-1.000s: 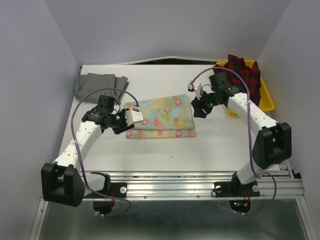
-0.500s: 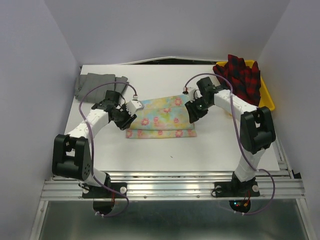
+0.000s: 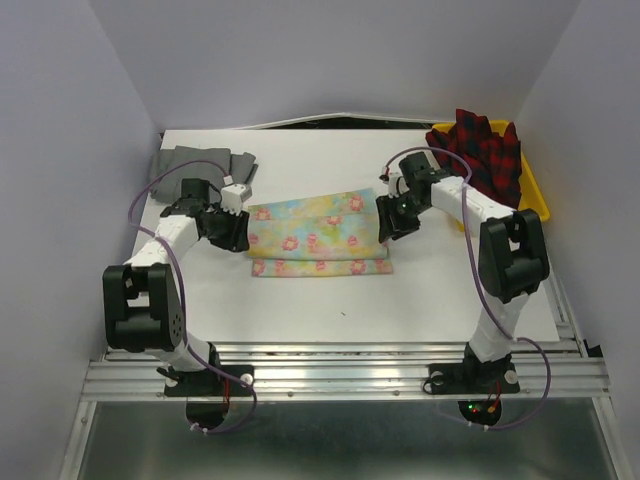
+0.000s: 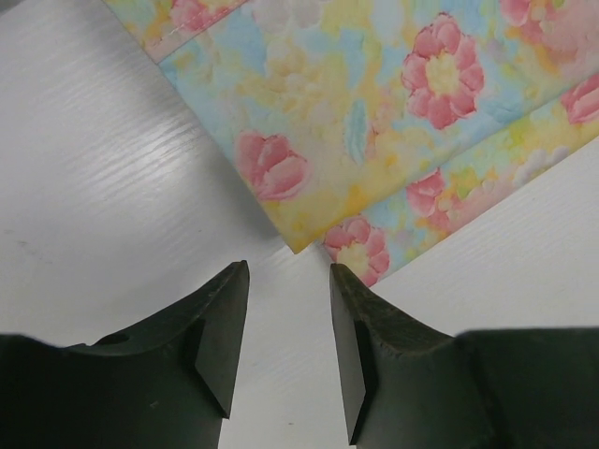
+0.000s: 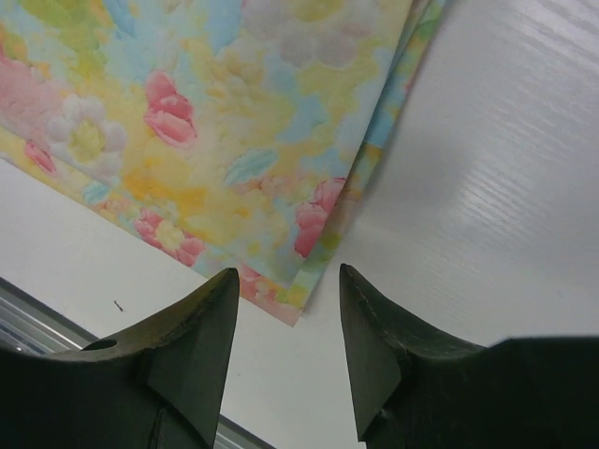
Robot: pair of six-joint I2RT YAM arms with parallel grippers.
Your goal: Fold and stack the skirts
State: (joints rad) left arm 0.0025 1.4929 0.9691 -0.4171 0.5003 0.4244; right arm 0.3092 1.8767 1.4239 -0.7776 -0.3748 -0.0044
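White table (image 3: 420, 290) with three skirts, grey (image 3: 195, 163), floral (image 3: 315, 232), plaid (image 3: 490, 150); left gripper (image 4: 288, 271) and right gripper (image 5: 285, 271) both half-open, empty.

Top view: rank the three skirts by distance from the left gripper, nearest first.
1. Floral skirt: mid-table, its left edge right beside the left gripper.
2. Grey skirt: far-left corner, beyond the gripper.
3. Plaid skirt: far right, heaped on the tray.
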